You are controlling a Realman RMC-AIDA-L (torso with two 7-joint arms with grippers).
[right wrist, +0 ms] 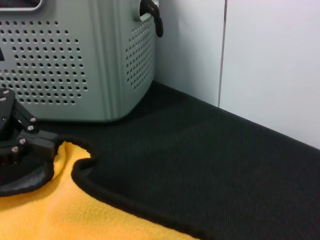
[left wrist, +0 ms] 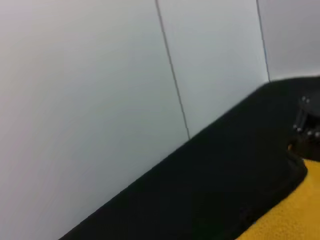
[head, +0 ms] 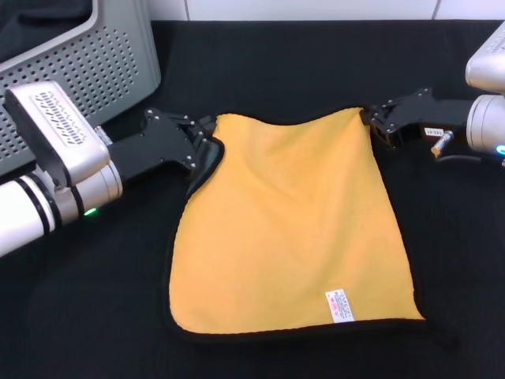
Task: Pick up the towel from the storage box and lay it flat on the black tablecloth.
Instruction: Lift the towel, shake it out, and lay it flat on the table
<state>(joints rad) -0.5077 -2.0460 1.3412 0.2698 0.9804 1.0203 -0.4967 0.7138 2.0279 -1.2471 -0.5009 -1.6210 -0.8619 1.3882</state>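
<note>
Hands (head: 207, 146) (head: 377, 120) on towel (head: 292, 229); label (head: 340, 305) seemingly unreadable.

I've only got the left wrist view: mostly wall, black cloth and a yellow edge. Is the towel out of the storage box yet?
Observer: Yes. The towel lies spread, yellow face up, on the black tablecloth, with the storage box off to the far left.
Operator: What's holding it?
Observer: The left pincer grips its far left corner, which curls and shows grey. The right pincer grips the far right corner.
</note>
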